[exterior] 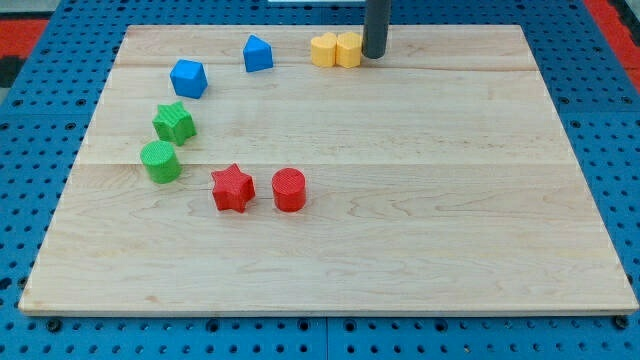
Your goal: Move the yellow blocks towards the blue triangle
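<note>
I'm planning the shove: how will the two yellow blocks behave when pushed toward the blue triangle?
The yellow blocks look squat and flat-based, so they should slide, not roll or tip. They touch, so they would probably move together. My tip is beside their right side; an off-centre push may separate them before the blue triangle.

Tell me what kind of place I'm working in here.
Probably a lab tabletop pushing rig: a pale wooden board on blue perforated matting, small coloured plastic blocks, and my tip right of the two yellow blocks.
</note>
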Robot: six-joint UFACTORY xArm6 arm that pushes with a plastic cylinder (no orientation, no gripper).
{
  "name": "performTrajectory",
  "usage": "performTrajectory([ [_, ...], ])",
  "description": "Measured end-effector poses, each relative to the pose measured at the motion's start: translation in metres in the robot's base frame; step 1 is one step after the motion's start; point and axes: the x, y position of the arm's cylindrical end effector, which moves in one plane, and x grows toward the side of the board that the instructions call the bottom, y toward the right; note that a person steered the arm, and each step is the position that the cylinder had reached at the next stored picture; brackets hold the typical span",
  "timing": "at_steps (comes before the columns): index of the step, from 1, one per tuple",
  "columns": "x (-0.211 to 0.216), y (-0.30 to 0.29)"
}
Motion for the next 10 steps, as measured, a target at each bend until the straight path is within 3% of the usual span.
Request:
performTrajectory([
  [2,0.000,-0.018],
  [3,-0.010,0.002],
  [6,-0.031,-0.056],
  [10,-0.031,-0.076],
])
